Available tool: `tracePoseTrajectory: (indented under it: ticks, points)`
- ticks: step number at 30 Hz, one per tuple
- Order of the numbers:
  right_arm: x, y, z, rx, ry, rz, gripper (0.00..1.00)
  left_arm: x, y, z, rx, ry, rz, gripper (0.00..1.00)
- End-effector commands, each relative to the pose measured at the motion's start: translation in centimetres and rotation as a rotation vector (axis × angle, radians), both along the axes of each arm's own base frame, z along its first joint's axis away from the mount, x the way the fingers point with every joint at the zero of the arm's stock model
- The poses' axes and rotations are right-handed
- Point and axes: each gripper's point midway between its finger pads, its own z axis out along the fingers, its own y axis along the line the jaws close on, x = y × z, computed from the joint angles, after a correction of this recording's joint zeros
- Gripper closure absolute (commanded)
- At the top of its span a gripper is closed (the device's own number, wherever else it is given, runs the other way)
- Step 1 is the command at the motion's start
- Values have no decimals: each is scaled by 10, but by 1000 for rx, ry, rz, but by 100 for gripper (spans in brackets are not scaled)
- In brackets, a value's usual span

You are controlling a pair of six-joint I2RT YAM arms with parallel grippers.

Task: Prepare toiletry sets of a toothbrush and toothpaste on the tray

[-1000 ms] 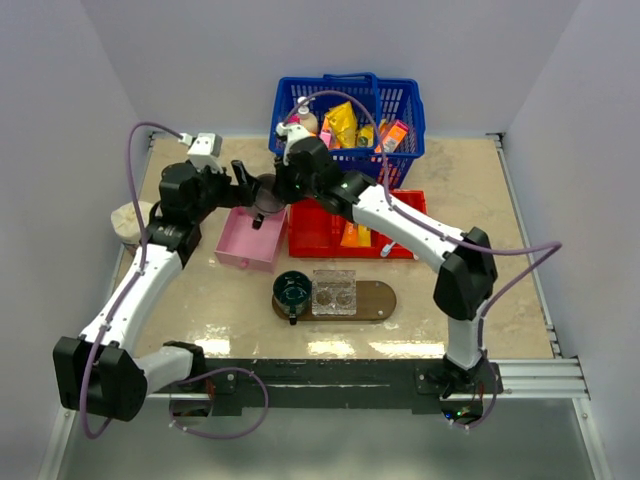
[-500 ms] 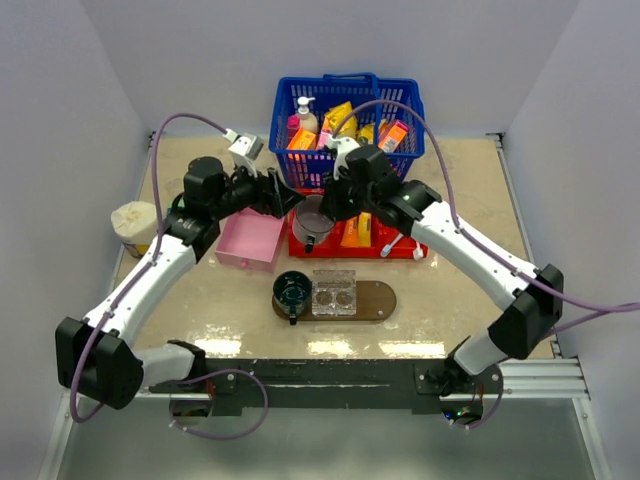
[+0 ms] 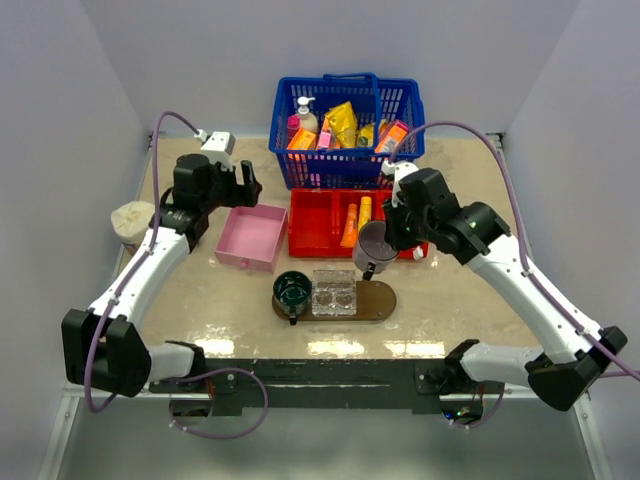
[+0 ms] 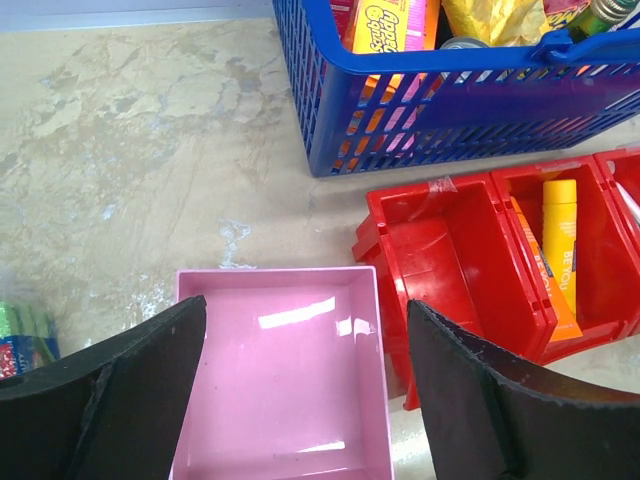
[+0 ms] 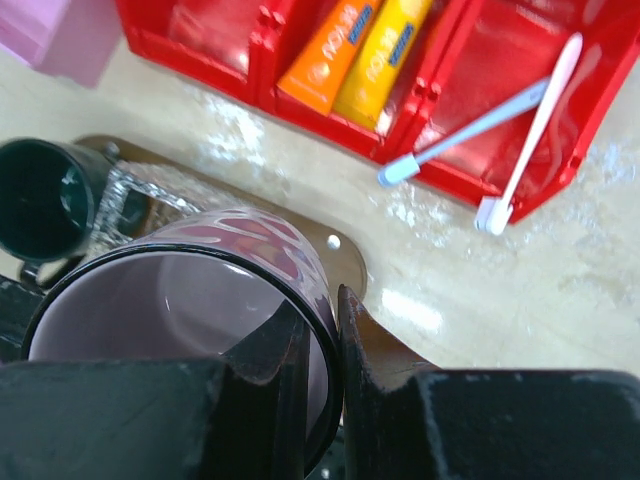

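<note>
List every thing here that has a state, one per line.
Right tool, shut on rim of purple mug.
Left tool, open, empty.
Pink box, empty.
Toothpaste tubes, lying in middle compartment of red bin.
Toothbrushes, in its right compartment, heads past the rim.
Tray, right end bare.

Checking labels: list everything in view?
basket: 1, blue, back centre
goods: several, mixed, in basket
bin: 1, red, before basket
tubes: 2, orange, yellow, bin's middle
toothbrushes: 2, white, bin's right
box: 1, pink, left of bin
tray: 1, brown, front centre
cup: 1, dark green, on tray
dish: 1, clear, on tray
mug: 1, mauve, held near bin
tub: 1, cream, far left
left tool: 1, black, open above box
right tool: 1, black, shut on mug
</note>
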Motion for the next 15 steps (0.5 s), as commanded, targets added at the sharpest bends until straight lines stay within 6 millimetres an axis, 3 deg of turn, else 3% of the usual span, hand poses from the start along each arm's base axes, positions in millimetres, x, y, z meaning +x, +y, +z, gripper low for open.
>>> tracePoseTrajectory:
  ticks: [1,11,15]
  points:
    - [-4,-11,-6,-33,-8,-23,100,1,0,14,20,-51,-14,15]
    - [-15,-28,-37,-123,55,-35,100,-4,-9,26,-21,-96,-58,15]
    - [-16,-26,-45,-109,62,-40,100,-5,-5,30,-16,-113,-43,14]
